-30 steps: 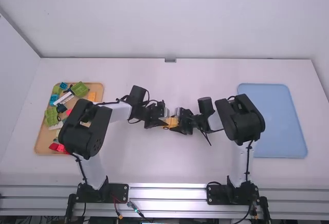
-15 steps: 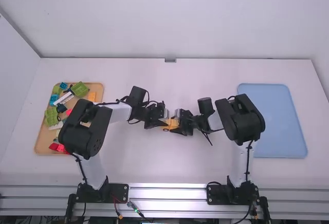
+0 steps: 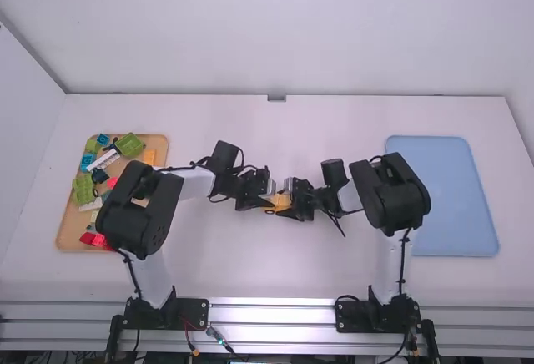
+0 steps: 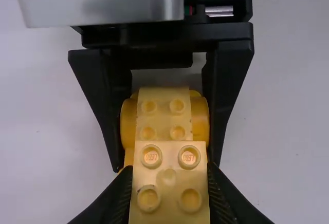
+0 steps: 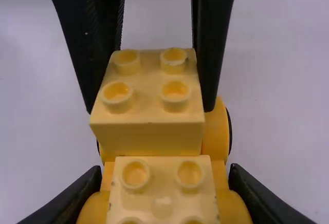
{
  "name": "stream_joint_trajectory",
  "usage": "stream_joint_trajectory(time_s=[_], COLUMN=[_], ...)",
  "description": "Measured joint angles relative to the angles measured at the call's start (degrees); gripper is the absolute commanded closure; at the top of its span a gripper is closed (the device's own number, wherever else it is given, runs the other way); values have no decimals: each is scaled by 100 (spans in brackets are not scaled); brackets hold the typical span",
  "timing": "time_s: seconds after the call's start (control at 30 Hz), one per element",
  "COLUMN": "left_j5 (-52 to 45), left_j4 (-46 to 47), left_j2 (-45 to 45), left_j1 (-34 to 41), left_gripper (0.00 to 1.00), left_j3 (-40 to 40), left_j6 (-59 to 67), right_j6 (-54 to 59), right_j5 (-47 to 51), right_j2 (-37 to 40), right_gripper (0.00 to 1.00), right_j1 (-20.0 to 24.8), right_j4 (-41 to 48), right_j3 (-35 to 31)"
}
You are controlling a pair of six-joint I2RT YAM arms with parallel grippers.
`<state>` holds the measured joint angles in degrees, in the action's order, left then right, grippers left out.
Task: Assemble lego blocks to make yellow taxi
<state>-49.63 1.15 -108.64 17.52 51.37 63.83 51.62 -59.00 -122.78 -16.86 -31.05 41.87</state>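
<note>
Near mid-table, my left gripper and right gripper face each other with the yellow assembly between them. In the left wrist view my left gripper is shut on a light yellow studded brick. Beyond it, a second light yellow brick lies lower, between orange-yellow rounded parts. The right wrist view has my right gripper shut on the orange-yellow wheeled base, around this lower brick. The raised brick stands over the base's other end; whether its underside is fully seated I cannot tell.
At the left, partly behind the left arm, a wooden tray holds several green, blue, red, white and yellow blocks. A blue tray lies at the right, beyond the right arm's elbow.
Both grippers stay around the yellow assembly at almost the same spot. My left gripper has shifted very slightly to the right, and a little more yellow shows beside the right gripper.
</note>
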Motion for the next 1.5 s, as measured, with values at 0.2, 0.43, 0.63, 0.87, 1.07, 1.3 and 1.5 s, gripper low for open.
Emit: stream_joint_trajectory(time_s=[0.2,0.43,0.63,0.87,1.07,1.3,1.5], left_j5=[136,249,278,256,284,304,343], left_j4=[116,-103,-203,-120,-151,-203,111], left_j2=[0,0,-66,-70,-70,-76,-74], left_j1=[44,48,48,61,87,216,236], left_gripper=[98,98,99,98,83,33,33], left_j3=[0,0,0,0,0,0,98], left_j6=[22,7,0,-44,-96,-116,-343], right_j6=[-2,-2,-2,-7,0,-22,-22], right_j5=[4,2,0,2,7,20,20], right_j2=[0,0,0,0,0,0,0], right_gripper=[55,55,55,54,53,48,47], right_j1=[4,4,4,4,9,13,15], right_j4=[0,2,0,-4,-9,-13,-11], right_j3=[2,2,2,0,0,0,2])
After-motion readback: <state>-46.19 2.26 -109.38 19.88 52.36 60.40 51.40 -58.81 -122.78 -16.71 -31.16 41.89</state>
